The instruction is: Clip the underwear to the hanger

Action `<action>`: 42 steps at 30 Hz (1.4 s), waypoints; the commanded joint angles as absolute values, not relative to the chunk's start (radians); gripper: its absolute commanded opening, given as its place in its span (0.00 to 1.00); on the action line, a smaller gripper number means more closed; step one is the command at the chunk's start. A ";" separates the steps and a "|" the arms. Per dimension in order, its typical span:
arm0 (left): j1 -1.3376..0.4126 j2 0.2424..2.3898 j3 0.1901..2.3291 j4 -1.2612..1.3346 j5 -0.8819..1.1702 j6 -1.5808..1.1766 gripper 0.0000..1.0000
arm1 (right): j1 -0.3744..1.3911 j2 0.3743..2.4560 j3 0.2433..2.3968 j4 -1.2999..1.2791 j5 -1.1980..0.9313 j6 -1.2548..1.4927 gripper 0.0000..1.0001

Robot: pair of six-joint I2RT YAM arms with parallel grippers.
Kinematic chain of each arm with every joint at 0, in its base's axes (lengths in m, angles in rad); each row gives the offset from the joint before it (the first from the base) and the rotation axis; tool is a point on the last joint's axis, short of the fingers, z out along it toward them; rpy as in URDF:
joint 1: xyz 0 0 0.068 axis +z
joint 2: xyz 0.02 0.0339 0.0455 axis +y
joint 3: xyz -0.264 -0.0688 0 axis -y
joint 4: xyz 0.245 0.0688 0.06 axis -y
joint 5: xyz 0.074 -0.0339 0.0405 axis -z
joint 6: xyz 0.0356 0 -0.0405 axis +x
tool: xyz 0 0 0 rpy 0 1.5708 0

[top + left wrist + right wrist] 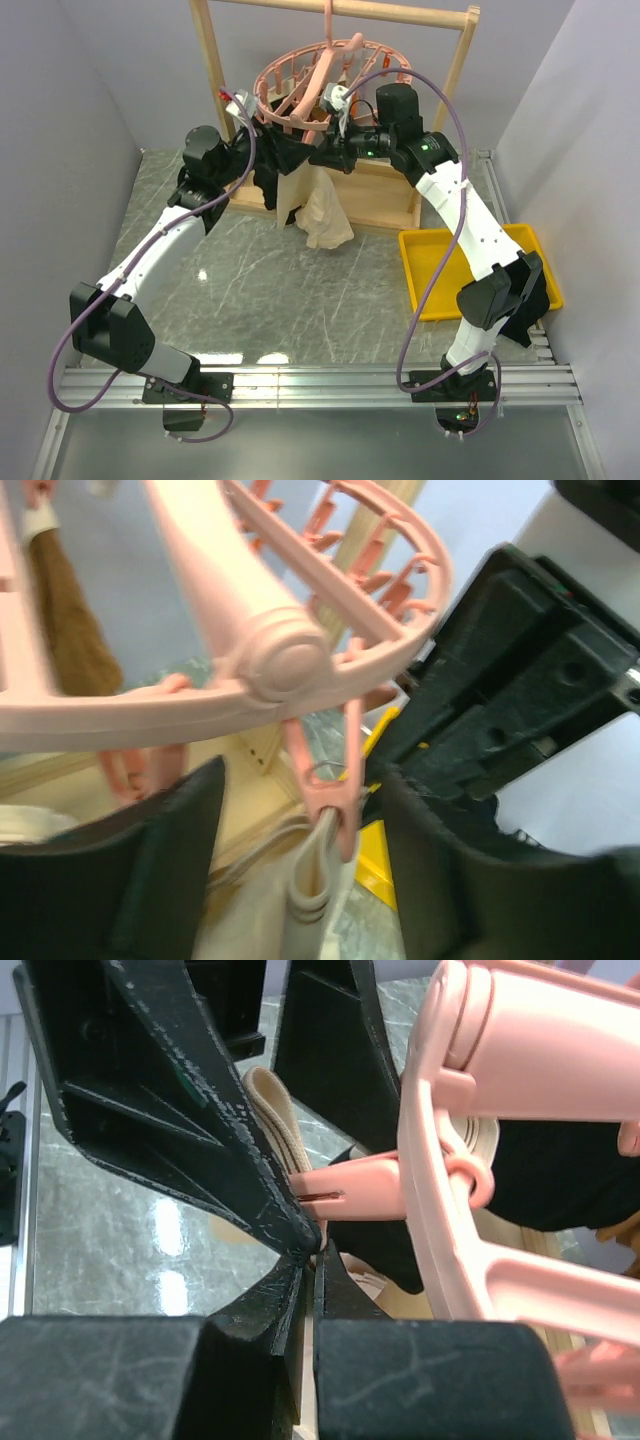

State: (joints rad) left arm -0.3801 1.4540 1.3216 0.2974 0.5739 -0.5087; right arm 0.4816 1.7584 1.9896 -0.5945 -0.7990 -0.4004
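The pink hanger (pixel 320 75) hangs from the wooden rack. The beige underwear (pixel 322 210) hangs from its front rim. In the left wrist view a pink clip (pixel 325 790) on the hanger (pixel 270 660) grips the folded waistband of the underwear (pixel 310 900). My left gripper (pixel 300 775) is open, its fingers standing wide on either side of that clip without touching it. My right gripper (pixel 315 1245) is shut just below the same clip (pixel 350 1188), with a thin pale strip of the underwear in the slit. The waistband (pixel 272 1110) runs behind the left finger. Both grippers (pixel 290 150) (pixel 325 155) meet under the rim.
The wooden rack frame (pixel 215 80) stands at the back with its base on the table. A black garment (pixel 266 185) hangs beside the underwear. A brown item (pixel 65 610) hangs from the hanger. A yellow tray (pixel 430 275) lies at the right, by the right arm.
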 commanded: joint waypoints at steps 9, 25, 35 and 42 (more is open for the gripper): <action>-0.359 1.407 1.330 0.245 0.557 -0.520 0.81 | 0.482 1.733 1.961 -0.434 -0.793 -0.336 0.00; -0.256 1.468 1.361 0.311 0.526 -0.606 0.81 | 0.514 1.663 1.795 -0.310 -0.701 -0.267 0.62; -0.235 1.548 1.411 0.382 0.491 -0.660 0.81 | 0.434 1.458 1.622 -0.364 -0.686 -0.198 0.63; -0.212 1.585 1.463 0.408 0.486 -0.666 0.81 | 0.353 1.281 1.390 -0.382 -0.681 -0.207 0.64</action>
State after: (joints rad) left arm -0.2241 1.5833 1.3918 0.3096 0.5098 -0.6415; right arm 0.3729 1.3342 1.4254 -0.3801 -0.6807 -0.2173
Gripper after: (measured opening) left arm 0.812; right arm 0.634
